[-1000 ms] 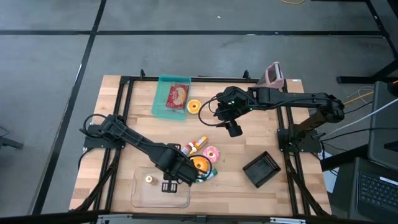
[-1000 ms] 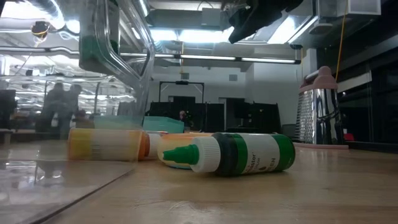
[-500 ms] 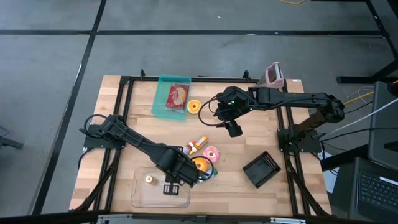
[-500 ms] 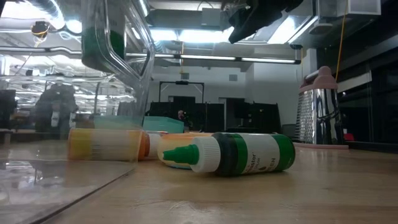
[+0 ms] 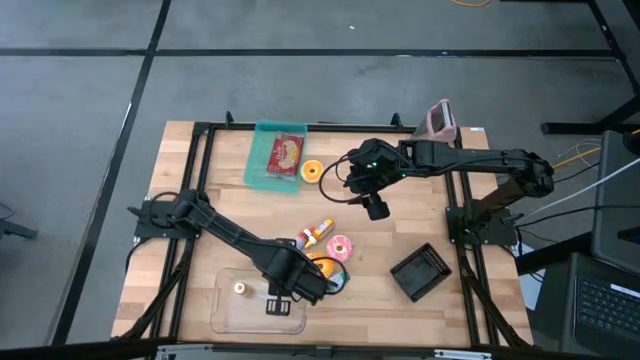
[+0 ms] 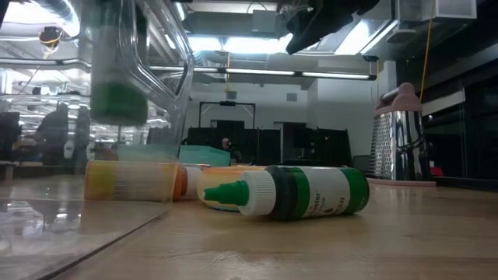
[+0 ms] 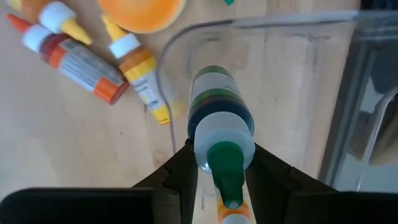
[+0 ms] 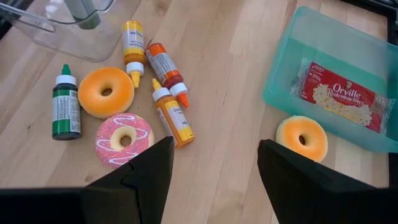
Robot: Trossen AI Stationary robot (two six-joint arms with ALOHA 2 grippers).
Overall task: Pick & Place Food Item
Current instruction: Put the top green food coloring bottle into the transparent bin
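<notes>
A green bottle point(image 7: 219, 109) with a white shoulder and green cap hangs upright over the clear plastic tray point(image 5: 235, 310) at the table's near left, with my left gripper point(image 7: 225, 171) shut on it. In the low view it shows blurred through the tray's wall as a green shape point(image 6: 117, 101), above the tray's floor. My right gripper point(image 8: 214, 180) stands open, high over the table's middle point(image 5: 375, 208), touching nothing. Below it an orange donut point(image 8: 106, 92), a pink donut point(image 8: 124, 138), a second green bottle point(image 8: 65, 106) and three yellow and orange bottles point(image 8: 163, 68) lie on the wood. My left gripper pinches the bottle's white shoulder point(image 7: 224, 134), just below the cap, between its two fingers point(image 7: 183, 171). The fingers come from above, pointing down. The bottle hangs upright below them, cap up, inside the tray's outline and clear of its floor.
A teal tub point(image 8: 292, 68) holding a popcorn bag point(image 8: 345, 93) sits at the table's far side, an orange donut point(image 8: 301, 137) beside it. A small yellow item point(image 5: 240, 288) lies in the tray. A black block point(image 5: 420, 272) and a metal grater point(image 6: 401, 140) stand on the right.
My left gripper has gone down toward the clear tray, and slightly toward the table's near edge, carrying the green bottle, which stays upright in the hold.
</notes>
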